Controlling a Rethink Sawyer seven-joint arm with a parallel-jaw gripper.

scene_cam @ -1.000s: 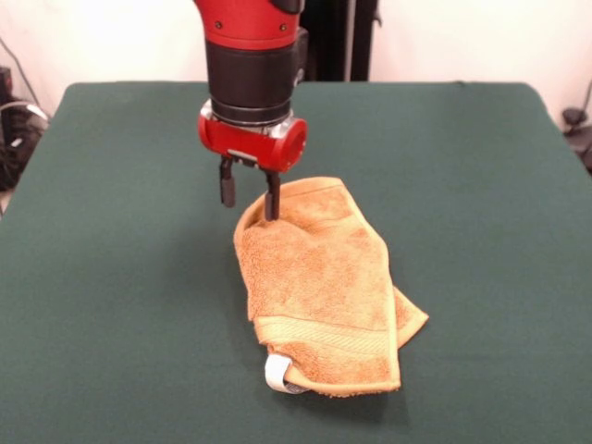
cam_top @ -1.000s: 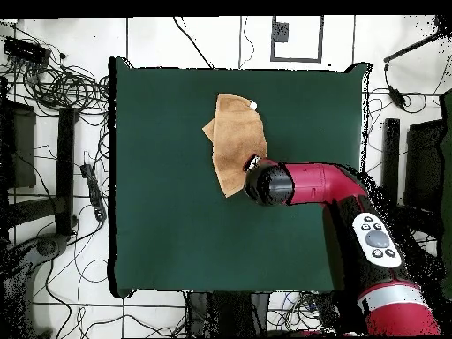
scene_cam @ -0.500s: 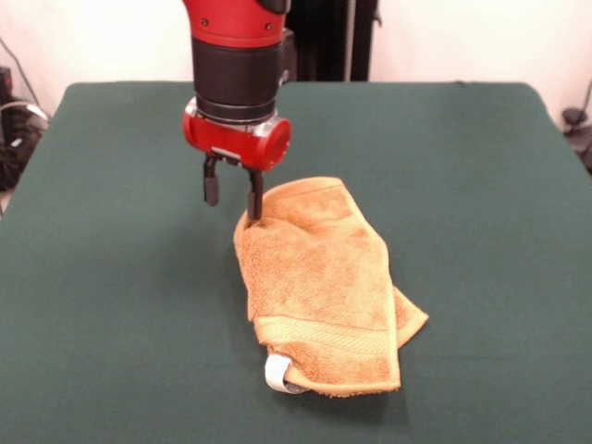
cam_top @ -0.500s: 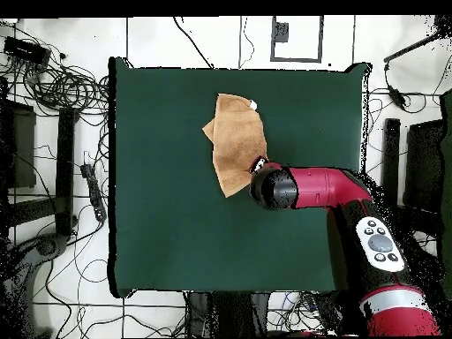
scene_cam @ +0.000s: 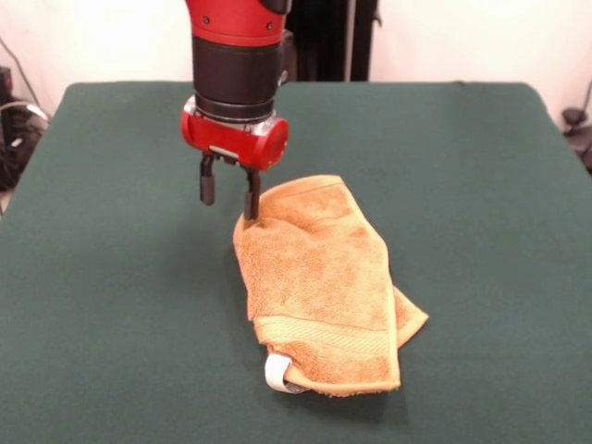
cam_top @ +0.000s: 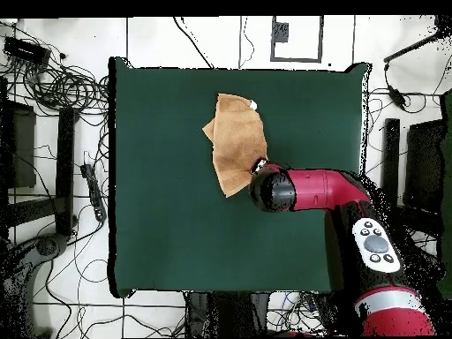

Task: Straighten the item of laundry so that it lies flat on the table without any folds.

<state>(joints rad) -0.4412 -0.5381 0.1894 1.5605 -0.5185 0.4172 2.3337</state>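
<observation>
Towel (scene_cam: 324, 287) still folded | my gripper (scene_cam: 228, 196) shifted slightly sideways at its corner, open, seemingly empty | regrasp needed

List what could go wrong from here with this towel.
1. The open gripper sits at the towel corner with only one finger over cloth; closing there may catch little or nothing.
2. The towel is folded over itself, so a pinch may take two layers and drag the fold along.
3. A low finger could snag the green table cloth.
</observation>
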